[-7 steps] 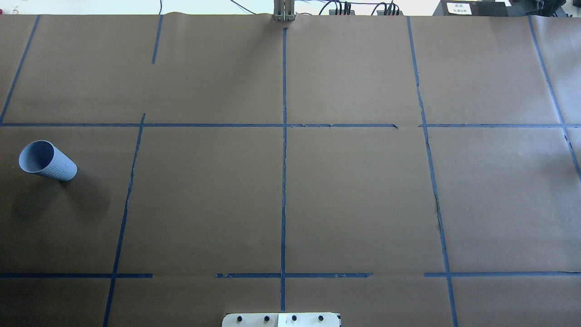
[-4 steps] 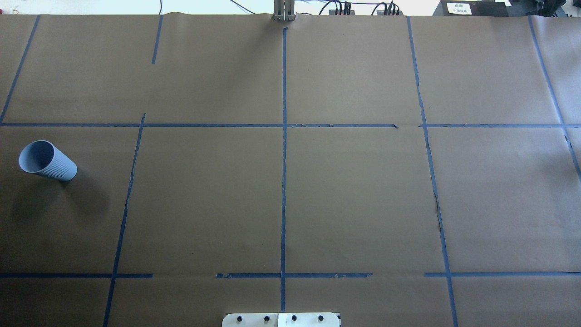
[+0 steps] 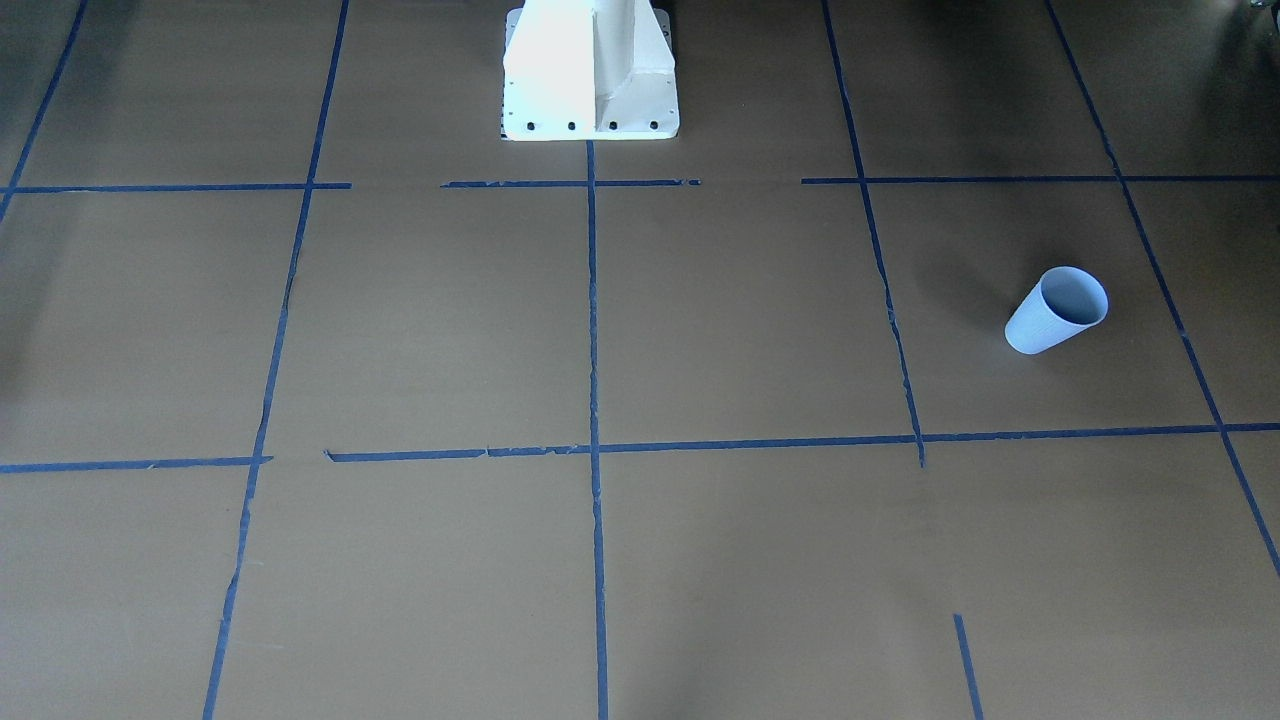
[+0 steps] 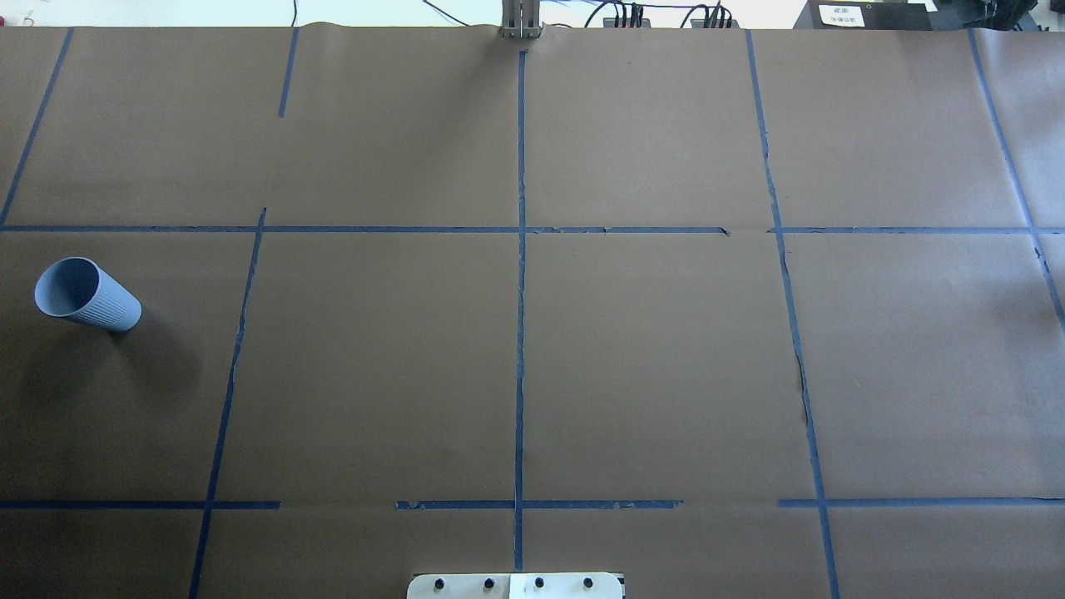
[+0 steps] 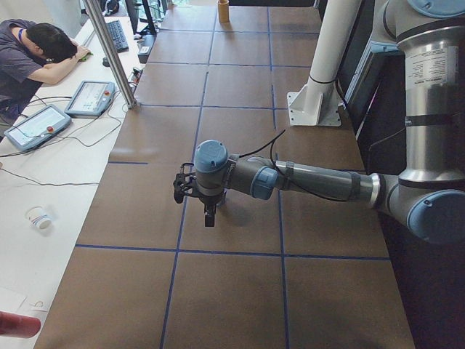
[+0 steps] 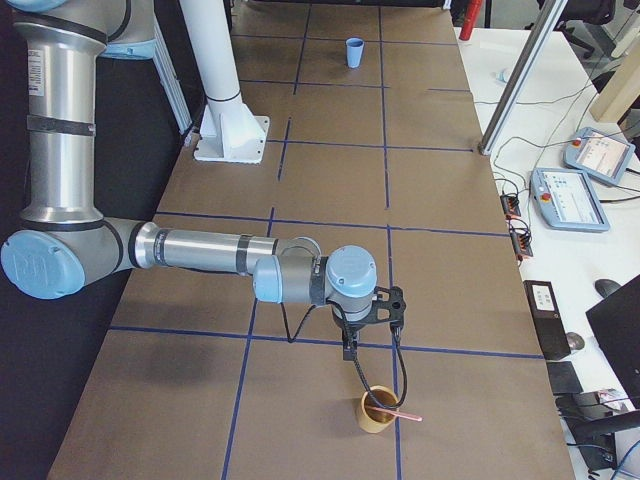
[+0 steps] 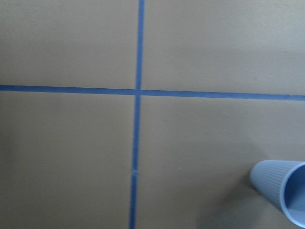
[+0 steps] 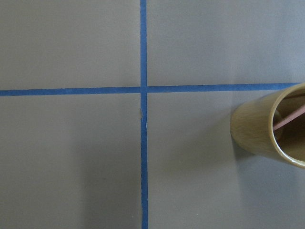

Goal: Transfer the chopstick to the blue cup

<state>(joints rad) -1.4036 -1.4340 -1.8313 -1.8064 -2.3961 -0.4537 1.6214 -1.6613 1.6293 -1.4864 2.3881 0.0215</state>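
**Chopstick and pincers at the two ends of the surface.** We see the chopstick [image 6: 405,415] leaning inside a tan cup [image 6: 374,421] near the right end of the surface [image 4: 649,358], its upper end jutting over the rim toward the operators' side. The right pincer [image 6: 349,350] hangs above the surface close beside that cup and touches neither cup nor stick. In the right wrist view the tan cup sits at the right edge, with the stick a pinkish line across its mouth. The blue cup [image 4: 87,295] stands upright near the surface's left end, well apart from the chopstick. The left pincer [image 5: 208,217] hangs over the surface, and its wrist view catches the cup's ribbed wall in the lower right corner. Both pincers show only in the side views, and both are wide open and grip nothing
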